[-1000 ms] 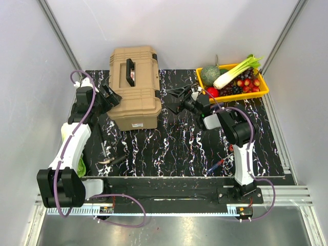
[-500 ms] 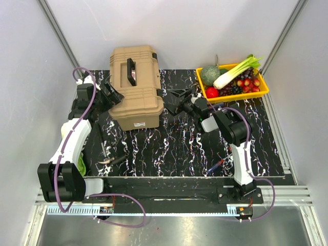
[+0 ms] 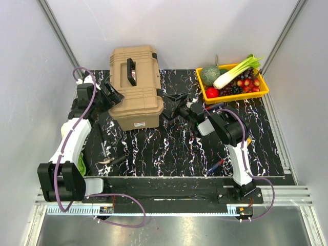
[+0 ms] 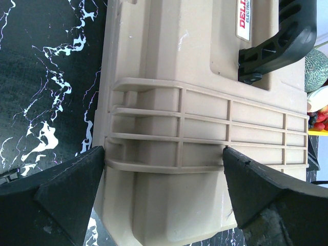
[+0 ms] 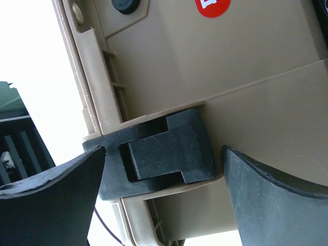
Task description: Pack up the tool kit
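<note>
Tan plastic is filling most of both wrist views: the toolbox (image 3: 134,87) is sitting shut at the far left of the black marbled worktop (image 3: 179,148), with its far end reaching past the worktop's back edge. Its black handle (image 3: 130,72) is lying along the top of the lid.

The left jaws are hanging spread wide at the toolbox's left side. In the left wrist view they are framing the ribbed part of the lid (image 4: 205,133), 1 on each side of it. I cannot tell whether they are touching the plastic. They are gripping nothing.

The right jaws are reaching in from the other side, near the toolbox's front right corner. They are also standing wide apart and holding nothing. In the right wrist view, a black latch (image 5: 164,151) is sitting closed against the tan wall, between the 2 dark tips.

A pair of pliers (image 3: 110,160) is lying on the worktop near its front left edge, well apart from the toolbox. A small tool with red and blue on it (image 3: 218,165) is lying near the front right, beside the right arm. A yellow tray (image 3: 233,96) of vegetables and fruit is resting at the far right corner.
</note>
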{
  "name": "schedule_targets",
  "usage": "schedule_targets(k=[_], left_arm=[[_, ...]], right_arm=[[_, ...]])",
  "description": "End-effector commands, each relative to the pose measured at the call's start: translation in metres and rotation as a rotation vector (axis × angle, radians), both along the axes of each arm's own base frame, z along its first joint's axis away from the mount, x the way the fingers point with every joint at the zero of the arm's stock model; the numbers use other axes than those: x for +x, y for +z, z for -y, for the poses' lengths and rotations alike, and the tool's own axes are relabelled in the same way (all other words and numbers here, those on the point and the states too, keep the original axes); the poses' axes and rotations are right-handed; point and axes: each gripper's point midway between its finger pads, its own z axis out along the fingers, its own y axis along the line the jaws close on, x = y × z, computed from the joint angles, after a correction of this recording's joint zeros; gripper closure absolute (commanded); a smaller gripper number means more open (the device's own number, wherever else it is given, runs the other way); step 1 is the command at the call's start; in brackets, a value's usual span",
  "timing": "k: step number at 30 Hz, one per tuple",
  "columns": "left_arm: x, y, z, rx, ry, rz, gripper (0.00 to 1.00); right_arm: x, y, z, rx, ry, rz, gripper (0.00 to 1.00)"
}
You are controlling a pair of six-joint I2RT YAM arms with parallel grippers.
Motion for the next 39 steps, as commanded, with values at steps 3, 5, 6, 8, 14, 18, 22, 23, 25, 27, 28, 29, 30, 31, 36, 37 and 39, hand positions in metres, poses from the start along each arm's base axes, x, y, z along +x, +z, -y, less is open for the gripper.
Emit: schedule_targets(k=[3, 5, 6, 8, 14, 18, 22, 23, 25, 27, 28, 29, 30, 31, 36, 37, 39], left_arm=[[-0.014, -0.023, 0.025, -0.018, -0.120, -0.101, 0.01], [-0.013, -0.022, 0.025, -0.018, -0.121, -0.104, 0.01], [-0.014, -0.024, 0.025, -0.017, -0.122, -0.108, 0.01], [-0.013, -0.024, 0.025, -0.016, -0.121, -0.109, 0.01], [-0.015, -0.026, 0.026, -0.010, -0.136, -0.110, 0.01], [-0.018, -0.032, 0.027, -0.007, -0.148, -0.123, 0.01], [-0.023, -0.043, 0.023, 0.011, -0.140, -0.147, 0.01], [-0.024, -0.045, 0.022, 0.016, -0.138, -0.151, 0.01], [-0.027, -0.051, 0.020, 0.029, -0.131, -0.166, 0.01], [-0.029, -0.056, 0.017, 0.043, -0.125, -0.180, 0.01], [-0.030, -0.057, 0.017, 0.047, -0.125, -0.183, 0.01], [-0.031, -0.058, 0.016, 0.049, -0.125, -0.184, 0.01], [-0.032, -0.059, 0.016, 0.051, -0.124, -0.187, 0.01], [-0.032, -0.059, 0.016, 0.051, -0.126, -0.187, 0.01], [-0.034, -0.061, 0.017, 0.042, -0.125, -0.193, 0.01], [-0.034, -0.061, 0.017, 0.041, -0.126, -0.193, 0.01], [-0.034, -0.062, 0.018, 0.036, -0.124, -0.197, 0.01]], right_arm=[[-0.014, 0.065, 0.000, 0.229, -0.004, 0.107, 0.01], [-0.014, 0.072, 0.002, 0.241, -0.018, 0.130, 0.05], [-0.014, 0.074, 0.002, 0.244, -0.023, 0.144, 0.07], [-0.015, 0.077, 0.002, 0.251, -0.023, 0.166, 0.15], [-0.019, 0.074, 0.002, 0.226, -0.020, 0.197, 0.28], [-0.024, 0.075, 0.007, 0.214, -0.040, 0.204, 0.39], [-0.025, 0.081, 0.007, 0.208, -0.044, 0.231, 0.54], [-0.026, 0.084, 0.006, 0.206, -0.042, 0.242, 0.56], [-0.027, 0.085, 0.006, 0.200, -0.043, 0.255, 0.58], [-0.028, 0.089, 0.005, 0.198, -0.040, 0.272, 0.61], [-0.027, 0.089, 0.005, 0.196, -0.042, 0.274, 0.61], [-0.027, 0.089, 0.005, 0.193, -0.042, 0.279, 0.62], [-0.027, 0.089, 0.004, 0.192, -0.039, 0.280, 0.60], [-0.027, 0.088, 0.004, 0.192, -0.036, 0.278, 0.55], [-0.027, 0.079, -0.001, 0.208, -0.023, 0.235, 0.30], [-0.028, 0.081, -0.003, 0.215, -0.014, 0.238, 0.30], [-0.031, 0.092, -0.006, 0.234, -0.001, 0.251, 0.31]])
